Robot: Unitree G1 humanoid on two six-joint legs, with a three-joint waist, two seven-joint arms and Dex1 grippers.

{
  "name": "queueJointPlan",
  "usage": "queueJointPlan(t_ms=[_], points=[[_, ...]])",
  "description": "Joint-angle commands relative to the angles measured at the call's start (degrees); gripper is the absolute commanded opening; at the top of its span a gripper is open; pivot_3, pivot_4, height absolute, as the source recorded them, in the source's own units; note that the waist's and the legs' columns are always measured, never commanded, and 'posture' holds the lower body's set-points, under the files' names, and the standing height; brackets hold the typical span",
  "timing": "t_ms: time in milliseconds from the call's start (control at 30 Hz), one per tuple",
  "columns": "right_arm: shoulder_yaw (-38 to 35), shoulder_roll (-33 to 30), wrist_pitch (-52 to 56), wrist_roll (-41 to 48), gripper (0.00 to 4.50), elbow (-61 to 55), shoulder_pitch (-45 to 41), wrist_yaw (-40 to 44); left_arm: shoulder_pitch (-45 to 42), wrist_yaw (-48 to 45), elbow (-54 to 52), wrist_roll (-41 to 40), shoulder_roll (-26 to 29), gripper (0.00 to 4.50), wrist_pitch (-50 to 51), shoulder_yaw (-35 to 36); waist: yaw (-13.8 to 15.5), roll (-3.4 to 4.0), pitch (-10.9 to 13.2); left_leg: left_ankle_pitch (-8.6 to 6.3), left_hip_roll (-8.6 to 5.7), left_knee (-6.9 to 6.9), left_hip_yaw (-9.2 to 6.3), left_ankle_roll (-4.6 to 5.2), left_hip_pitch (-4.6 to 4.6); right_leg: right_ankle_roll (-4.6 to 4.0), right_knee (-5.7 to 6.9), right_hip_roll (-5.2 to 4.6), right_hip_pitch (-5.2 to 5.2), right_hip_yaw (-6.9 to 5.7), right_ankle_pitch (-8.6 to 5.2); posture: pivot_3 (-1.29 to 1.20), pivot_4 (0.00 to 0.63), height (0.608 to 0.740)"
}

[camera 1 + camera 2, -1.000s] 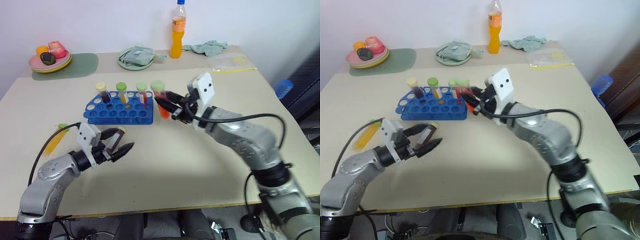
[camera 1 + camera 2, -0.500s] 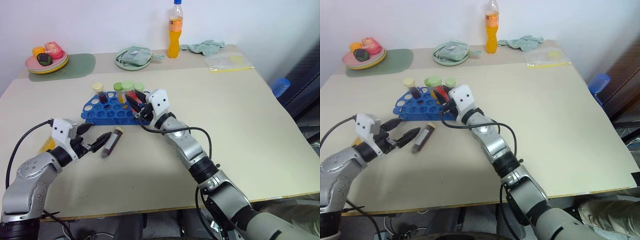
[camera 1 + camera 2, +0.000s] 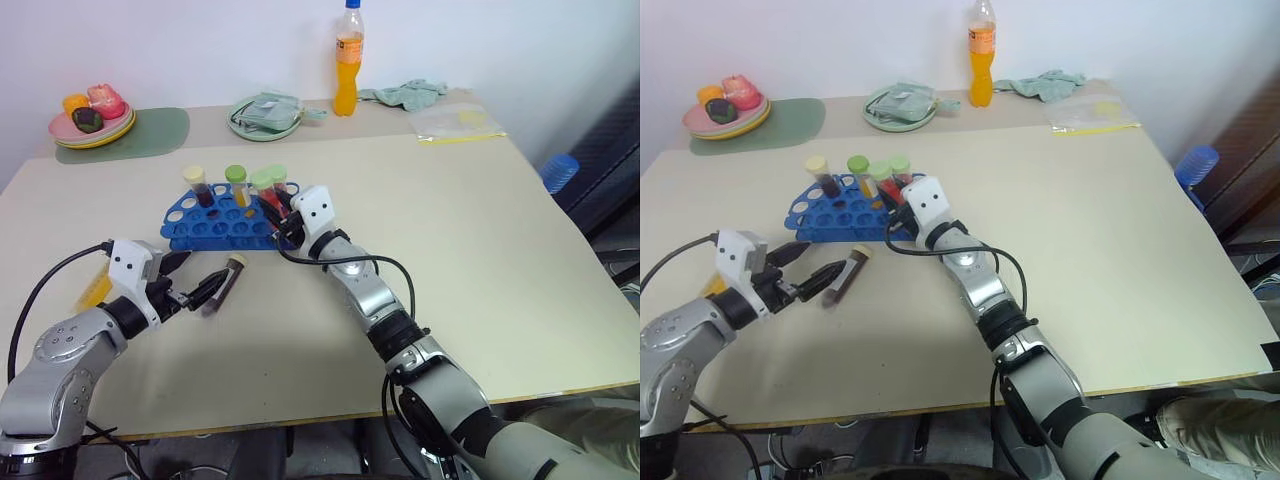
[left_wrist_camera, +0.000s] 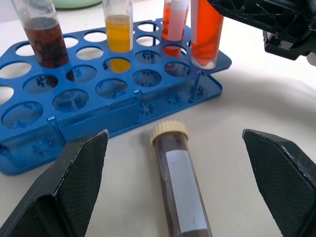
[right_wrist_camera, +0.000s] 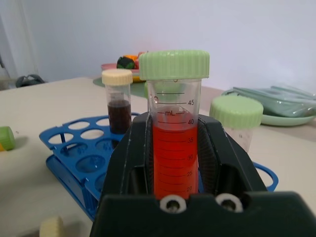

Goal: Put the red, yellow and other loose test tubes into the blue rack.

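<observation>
Red-orange tube (image 5: 174, 148), pale green cap, upright between the fingers of the right gripper (image 3: 281, 212), which are clamped on its body. In the left wrist view its base sits at a hole at the right end of the blue rack (image 3: 215, 224); whether it is seated in the hole, cannot tell.

Rack contents: dark maroon tube with cream cap (image 3: 199, 186), yellow tube with green cap (image 3: 238, 185), one more orange-red tube (image 4: 174, 27) beside the held one. All three stand upright along the rack's second row from the back.

Loose maroon tube (image 3: 225, 283), cream cap, lies flat on the surface just in front of the rack, cap end pointing toward the rack. Left gripper (image 3: 190, 284) is low over the surface, fingers (image 4: 81, 170) spread wide with this tube lying between them; no contact visible in the left wrist view.

A yellow-filled tube (image 3: 92, 292) lies on the surface left of the left arm, partly hidden.

Far edge of surface: orange drink bottle (image 3: 349, 63), round green plate (image 3: 262, 117), plate of fruit (image 3: 88, 118) on a green mat, crumpled green cloth (image 3: 412, 94), clear plastic bag (image 3: 452, 125)
</observation>
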Motion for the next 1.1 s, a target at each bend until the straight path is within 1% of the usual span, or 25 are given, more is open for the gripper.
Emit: queueJointPlan(t_ms=[33, 100, 167, 233, 267, 400, 533, 667, 700, 800, 833, 867, 933, 967, 1033, 1100], points=[[-1.0, 1.6, -1.5, -0.4, 0.8, -0.6, -0.6, 0.6, -0.1, -0.5, -0.7, -0.1, 0.4, 4.5, -0.8, 0.7, 0.0, 0.0, 0.0, 0.0, 0.0, 0.0, 0.0, 0.0, 0.0, 0.0, 0.0, 0.0, 0.0, 0.0, 0.0, 0.0, 0.15, 0.74], [-1.3, 1.9, -1.6, -0.8, 0.8, -0.1, -0.7, 0.6, 0.0, -0.9, -0.1, 0.3, 0.3, 4.5, -1.4, 0.6, 0.0, 0.0, 0.0, 0.0, 0.0, 0.0, 0.0, 0.0, 0.0, 0.0, 0.01, 0.0, -0.01, 0.0, 0.0, 0.0, 0.15, 0.74], [-1.8, 2.3, -0.4, 1.2, 0.8, -0.8, -0.2, 3.7, 0.2, -1.6, 1.0, 0.6, 0.2, 4.5, -2.3, 0.6, 0.0, 0.0, 0.0, 0.0, 0.0, -0.01, 0.0, 0.0, 0.0, -0.01, 0.04, 0.0, -0.02, 0.0, 0.0, 0.0, 0.15, 0.74], [-2.5, 2.4, -0.8, 2.3, 1.79, -2.8, 0.6, 5.4, 0.5, -2.7, 2.7, 1.0, 0.1, 4.5, -3.7, 0.7, -0.1, 0.0, 0.0, 0.0, 0.0, -0.01, 0.0, 0.0, 0.0, -0.01, 0.04, 0.0, -0.03, 0.0, 0.0, 0.0, 0.15, 0.74], [-2.9, 2.5, -1.1, 2.5, 2.21, -4.1, 0.8, 5.4, 0.7, -3.3, 3.6, 1.2, 0.1, 4.5, -4.6, 0.9, -0.1, 0.01, 0.0, 0.0, 0.0, -0.01, 0.0, 0.0, 0.0, -0.01, 0.04, 0.0, -0.03, 0.0, 0.0, 0.0, 0.15, 0.74], [-4.2, 1.8, -0.8, 2.6, 4.2, -11.0, 1.4, 4.2, 1.1, -3.9, 6.1, 2.1, 0.2, 4.5, -6.9, 1.7, 0.0, 0.02, 0.0, 0.01, 0.0, -0.01, 0.01, -0.01, 0.0, -0.01, 0.06, 0.0, -0.05, 0.02, 0.0, 0.0, 0.15, 0.74], [-6.0, -0.9, 5.0, 4.3, 4.2, -22.0, 3.4, 4.7, -1.4, -1.5, 7.1, -0.2, 1.5, 4.5, -3.6, 5.2, 0.2, 0.01, 0.0, 0.01, 0.02, 0.0, -0.02, -0.02, 0.0, 0.0, 0.07, -0.01, -0.05, 0.02, 0.0, 0.0, 0.15, 0.74], [-7.0, -4.8, 10.3, 5.2, 4.2, -31.1, 6.2, 5.5, -5.2, 1.0, 9.1, -1.6, 5.9, 4.5, 3.7, 8.2, 0.2, -0.03, 0.0, 0.02, 0.0, 0.03, -0.05, -0.03, 0.0, 0.0, 0.09, -0.02, -0.01, 0.0, 0.0, 0.0, 0.15, 0.74], [-7.2, -5.6, 11.5, 5.4, 4.2, -32.8, 6.8, 5.7, -6.0, 1.8, 9.8, -0.8, 7.7, 4.5, 5.4, 8.4, 0.1, -0.03, 0.0, 0.02, -0.01, 0.03, -0.04, -0.03, 0.0, 0.0, 0.09, -0.02, -0.02, 0.0, 0.0, 0.0, 0.15, 0.74], [-7.9, -10.3, 15.6, 6.4, 4.2, -38.7, 9.5, 8.3, -10.9, 4.7, 14.7, 3.0, 16.3, 4.5, 13.3, 8.4, -0.1, -0.03, 0.0, 0.02, 0.01, 0.0, -0.03, -0.03, 0.0, -0.01, 0.15, 0.04, -0.08, 0.01, -0.01, 0.0, 0.15, 0.74], [-8.0, -11.9, 16.6, 6.6, 4.2, -40.4, 10.4, 9.3, -13.6, 4.1, 17.2, 2.2, 19.7, 4.5, 19.0, 7.0, -0.2, -0.03, 0.0, 0.02, 0.02, -0.01, -0.03, -0.03, 0.0, -0.03, 0.18, 0.08, -0.1, 0.01, -0.02, 0.0, 0.15, 0.74], [-7.9, -13.5, 17.9, 6.9, 4.2, -42.1, 11.3, 10.5, -17.6, 3.2, 21.2, 1.7, 23.2, 4.5, 26.1, 4.1, -0.1, -0.04, 0.0, 0.01, 0.04, -0.01, -0.01, -0.02, 0.01, -0.03, 0.17, 0.11, -0.11, 0.01, -0.02, 0.0, 0.15, 0.74], [-7.3, -16.6, 20.2, 7.6, 4.2, -45.1, 12.9, 13.1, -24.2, 1.3, 28.3, 2.1, 27.9, 4.5, 34.1, -0.9, 0.0, -0.07, 0.0, 0.01, 0.04, 0.02, -0.05, -0.02, 0.01, -0.04, 0.22, 0.16, -0.07, -0.01, -0.03, 0.0, 0.15, 0.74], [-6.8, -18.4, 21.5, 8.1, 4.2, -46.9, 13.8, 14.8, -27.0, -1.5, 31.6, 3.1, 30.6, 4.5, 35.9, -5.3, -0.1, -0.06, 0.0, 0.01, 0.03, 0.04, -0.06, -0.01, 0.01, -0.03, 0.2, 0.17, -0.03, -0.04, -0.04, 0.0, 0.15, 0.74], [-6.1, -21.9, 24.0, 9.1, 4.2, -50.2, 15.6, 18.2, -31.9, -5.9, 36.9, 6.6, 33.7, 4.5, 34.7, -12.6, -0.2, -0.02, 0.1, 0.0, 0.02, 0.02, -0.01, 0.0, 0.03, -0.02, 0.19, 0.16, -0.03, -0.02, -0.04, 0.0, 0.15, 0.74], [-6.6, -24.3, 25.9, 10.5, 4.2, -52.8, 17.4, 20.1, -38.3, -12.2, 43.4, 12.0, 34.5, 4.5, 31.0, -22.0, -0.6, 0.0, 0.1, 0.0, 0.04, -0.03, 0.0, 0.0, 0.03, -0.02, 0.2, 0.18, -0.07, -0.02, -0.04, 0.0, 0.15, 0.74]])
